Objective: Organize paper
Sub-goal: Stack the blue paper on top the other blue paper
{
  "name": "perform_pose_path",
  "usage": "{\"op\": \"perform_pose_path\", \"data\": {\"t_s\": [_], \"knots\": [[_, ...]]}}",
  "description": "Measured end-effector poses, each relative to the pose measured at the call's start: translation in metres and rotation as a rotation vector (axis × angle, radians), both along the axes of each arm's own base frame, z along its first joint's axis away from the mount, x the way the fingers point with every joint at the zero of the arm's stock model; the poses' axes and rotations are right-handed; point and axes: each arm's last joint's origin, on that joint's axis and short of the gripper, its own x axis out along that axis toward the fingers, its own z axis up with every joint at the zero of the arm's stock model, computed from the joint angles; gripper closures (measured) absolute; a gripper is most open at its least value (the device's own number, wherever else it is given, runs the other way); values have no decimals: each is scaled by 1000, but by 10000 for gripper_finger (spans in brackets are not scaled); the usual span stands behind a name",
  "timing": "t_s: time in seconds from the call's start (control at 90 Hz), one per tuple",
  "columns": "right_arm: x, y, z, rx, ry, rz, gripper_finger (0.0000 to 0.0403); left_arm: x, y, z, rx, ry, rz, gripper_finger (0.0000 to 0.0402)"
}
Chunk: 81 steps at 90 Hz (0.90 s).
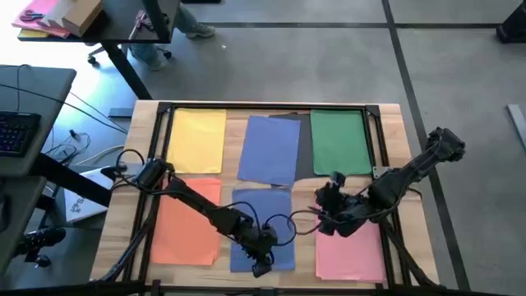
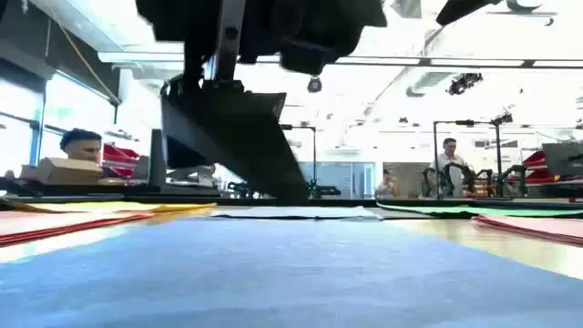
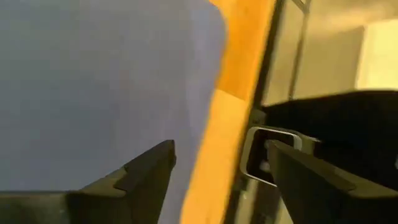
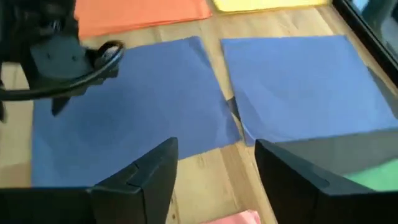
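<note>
— High view: where are the sheets?
— Yellow sheet (image 1: 198, 141), green sheet (image 1: 340, 141), orange sheet (image 1: 187, 220), pink sheet (image 1: 352, 249) ring two blue sheets (image 1: 269, 148); bare wood between.
— Grippers?
— Left gripper (image 1: 261, 265) spread over the near blue edge; right gripper (image 1: 326, 215) spread beside pink

No legible text, label, brand, number or sign anywhere in view.

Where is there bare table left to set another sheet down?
Little is left. Narrow wood strips show between the orange sheet and the near blue sheet, and between that blue sheet and the pink sheet, under the right gripper. The far row, yellow, blue, green, is crowded.
</note>
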Motion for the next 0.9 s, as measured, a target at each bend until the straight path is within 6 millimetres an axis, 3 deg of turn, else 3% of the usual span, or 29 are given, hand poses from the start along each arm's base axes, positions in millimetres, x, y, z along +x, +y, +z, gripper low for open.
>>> {"op": "perform_pose_path", "data": {"t_s": [0.167, 0.344, 0.478, 0.6, 0.711, 0.9], "knots": [[24, 18, -31, -46, 66, 93, 198, -1, 14, 33, 34, 22, -61, 160], [26, 26, -43, -8, 86, 48, 203, -51, 31, 86, 335, 89, -38, 172], [14, 27, -40, -76, 147, 117, 204, -78, 56, 110, 530, 63, 84, 181], [-8, 9, -23, -116, 209, 80, 204, -90, 78, 109, 569, 47, 156, 189], [-25, -7, 3, -75, 126, 33, 204, -105, 95, 102, 622, 26, 166, 195], [-46, -38, 32, -20, 8, -104, 204, -119, 123, 65, 845, 32, 166, 198]]}}
